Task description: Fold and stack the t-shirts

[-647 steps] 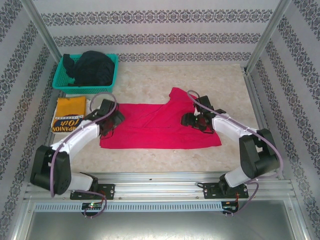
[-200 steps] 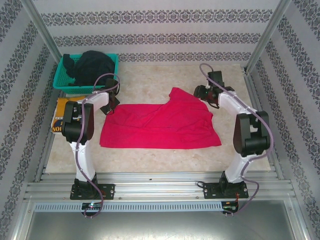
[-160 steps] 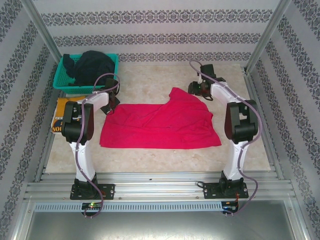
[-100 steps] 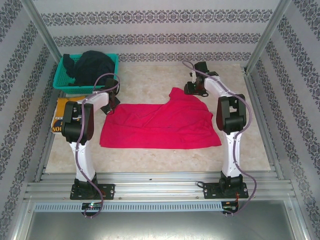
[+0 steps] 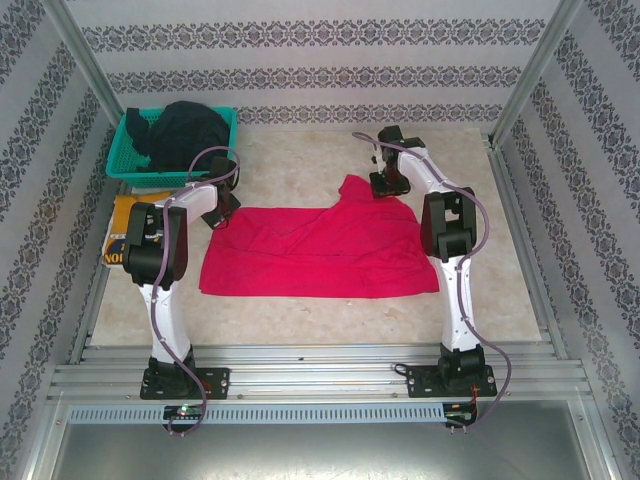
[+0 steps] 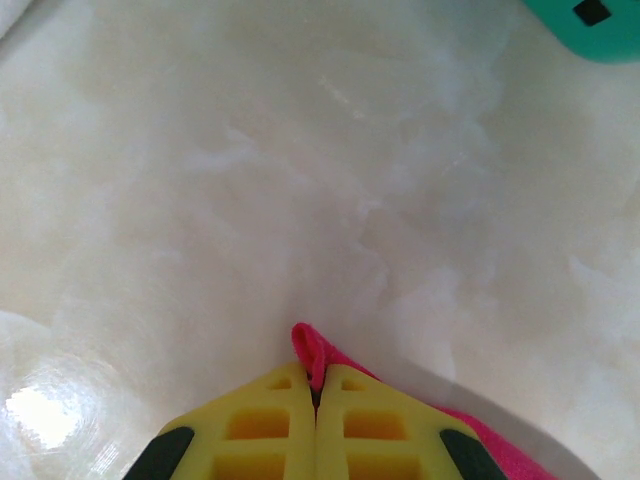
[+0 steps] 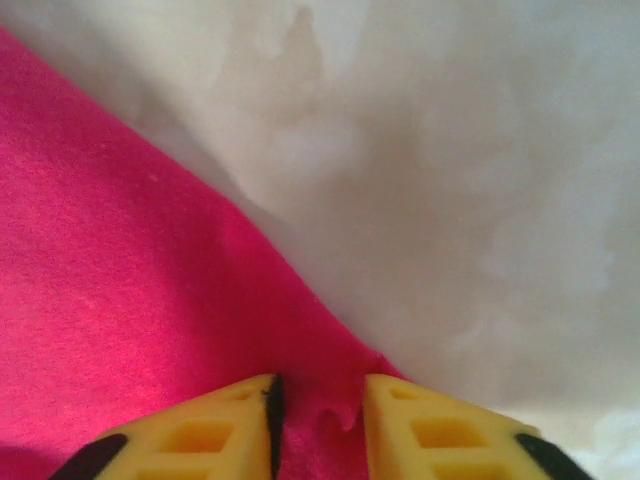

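The red t-shirt [image 5: 320, 250] lies spread flat mid-table, with one corner sticking up toward the far side. My left gripper [image 5: 222, 212] is at its far-left corner and shut on a pinched fold of red cloth [image 6: 310, 345] between the yellow fingers [image 6: 270, 430]. My right gripper [image 5: 388, 188] is at the shirt's far-right edge. Its jaws [image 7: 318, 395] stand a little apart, with a small ridge of red cloth [image 7: 130, 280] between them, not pinched. The mustard-yellow t-shirt [image 5: 122, 215] lies folded at the left, partly behind the left arm. Dark t-shirts [image 5: 185, 135] are heaped in the basket.
The teal mesh basket [image 5: 122, 150] stands at the far left corner, and its corner shows in the left wrist view [image 6: 590, 20]. Metal frame posts and patterned walls close in the table's sides. Bare marble-like tabletop [image 5: 300, 160] lies beyond the red shirt.
The right gripper has swung left along the far side to the red shirt's far edge, and its jaws have narrowed. The left arm has moved down to the red shirt's far-left corner. The shirts have not moved.
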### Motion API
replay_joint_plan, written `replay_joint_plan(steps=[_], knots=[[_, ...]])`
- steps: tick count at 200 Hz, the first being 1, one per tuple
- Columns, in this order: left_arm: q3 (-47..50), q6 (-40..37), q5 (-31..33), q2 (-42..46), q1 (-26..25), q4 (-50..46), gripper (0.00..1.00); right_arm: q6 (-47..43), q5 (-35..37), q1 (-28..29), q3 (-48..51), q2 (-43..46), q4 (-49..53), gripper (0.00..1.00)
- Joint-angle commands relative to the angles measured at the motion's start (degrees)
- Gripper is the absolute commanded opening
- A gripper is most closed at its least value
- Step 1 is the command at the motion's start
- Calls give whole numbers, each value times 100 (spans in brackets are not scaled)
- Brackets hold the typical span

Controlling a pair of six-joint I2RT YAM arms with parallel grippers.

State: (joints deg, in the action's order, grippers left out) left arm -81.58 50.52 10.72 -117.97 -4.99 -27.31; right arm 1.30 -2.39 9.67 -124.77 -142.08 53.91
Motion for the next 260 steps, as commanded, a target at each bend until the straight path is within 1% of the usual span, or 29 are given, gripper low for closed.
replay_joint_plan(steps=[1, 9, 29, 89, 152, 196, 227, 260], knots=[[3, -98, -9, 170, 98, 94, 0, -221, 31, 38, -240, -246, 524, 12], [-6, -101, -9, 178, 95, 86, 0, -206, 56, 41, -298, -268, 580, 0], [-7, -100, 5, 217, 104, 86, 0, -202, 107, 52, -232, -90, 427, 0], [2, -112, -9, 546, 113, 139, 0, -156, 196, 95, 452, 1136, -562, 0], [207, -118, 2, 951, 165, 219, 0, 21, 36, 99, 1673, 2334, -1138, 0], [626, 72, -497, 1127, 365, 565, 0, 75, -171, 157, 2704, 3254, -1450, 0], [822, 28, -622, 1277, 390, 604, 0, 156, -287, 222, 3516, 3914, -1614, 0], [1074, -68, -724, 1499, 428, 645, 0, 205, -179, 320, 4261, 4613, -1673, 0]])
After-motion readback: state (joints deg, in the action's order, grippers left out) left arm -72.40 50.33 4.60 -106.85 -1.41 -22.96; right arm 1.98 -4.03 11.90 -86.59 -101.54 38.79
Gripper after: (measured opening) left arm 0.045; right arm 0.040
